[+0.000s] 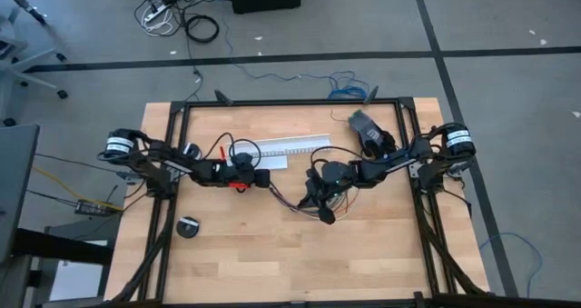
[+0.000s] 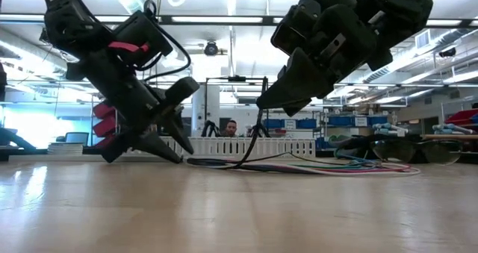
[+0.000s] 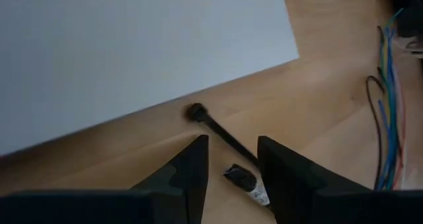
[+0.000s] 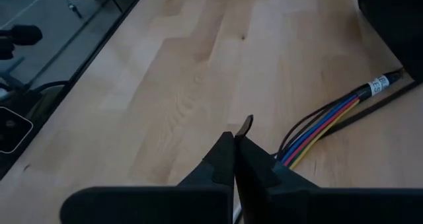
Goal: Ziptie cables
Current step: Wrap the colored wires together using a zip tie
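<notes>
The black ziptie (image 3: 213,126) lies on the wood beside the white channel (image 3: 132,52), with its square head (image 3: 195,112) close to the channel's edge. My left gripper (image 3: 232,163) is open and low over the table, one finger on each side of the strip, and no touch shows. The coloured cables (image 4: 322,123) lie on the table in a bunch with a white label (image 4: 378,84). My right gripper (image 4: 235,148) is shut right beside them. In the high view the left gripper (image 1: 265,179) and the right gripper (image 1: 324,214) stand at the cables' two ends. My right gripper pinches a thin black strip between its two shut fingers, and a short tip (image 4: 246,125) sticks out past the fingertips. It comes from above, slanting down. In the low view the strip (image 2: 252,142) rises from the table up to the fingers, so this end is lifted.
The white slotted channel (image 1: 292,148) lies across the table's far middle. A grey object (image 1: 366,124) sits at the far right and a round black object (image 1: 188,227) at the near left. Bare wood lies toward the near edge. A person shows far behind the table.
</notes>
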